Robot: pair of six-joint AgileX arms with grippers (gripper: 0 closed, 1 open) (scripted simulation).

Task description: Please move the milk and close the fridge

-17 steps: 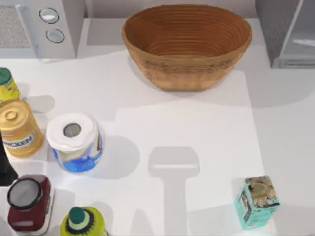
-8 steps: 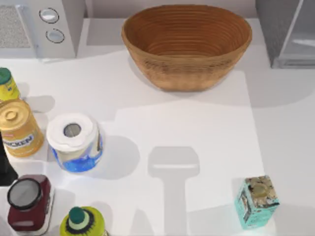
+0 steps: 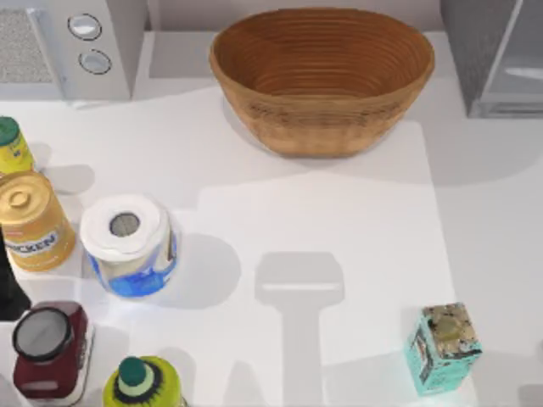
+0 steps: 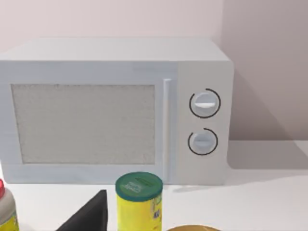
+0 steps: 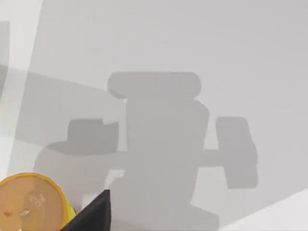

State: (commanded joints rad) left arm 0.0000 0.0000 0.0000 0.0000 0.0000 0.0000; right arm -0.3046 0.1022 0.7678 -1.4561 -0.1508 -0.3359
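Observation:
The fridge (image 3: 472, 51) is the plain grey box at the table's far right corner, and its pale glassy door panel (image 3: 519, 69) slants away from the body. The milk is the teal carton at the front right. A dark part of my left gripper (image 3: 7, 290) sits at the top view's left edge beside the yellow jar (image 3: 32, 222). In the left wrist view the left gripper (image 4: 89, 216) points toward the microwave. A dark tip of my right gripper (image 5: 94, 214) hangs over bare table and the arm's own shadow.
A wicker basket (image 3: 322, 76) stands at the back centre and a microwave with two knobs (image 3: 81, 42) at the back left. Along the left are a green-capped yellow bottle (image 3: 12, 146), a paper roll (image 3: 129, 244), a dark red container (image 3: 47, 348) and a green bottle (image 3: 140, 386). A teal carton (image 3: 441, 346) stands front right.

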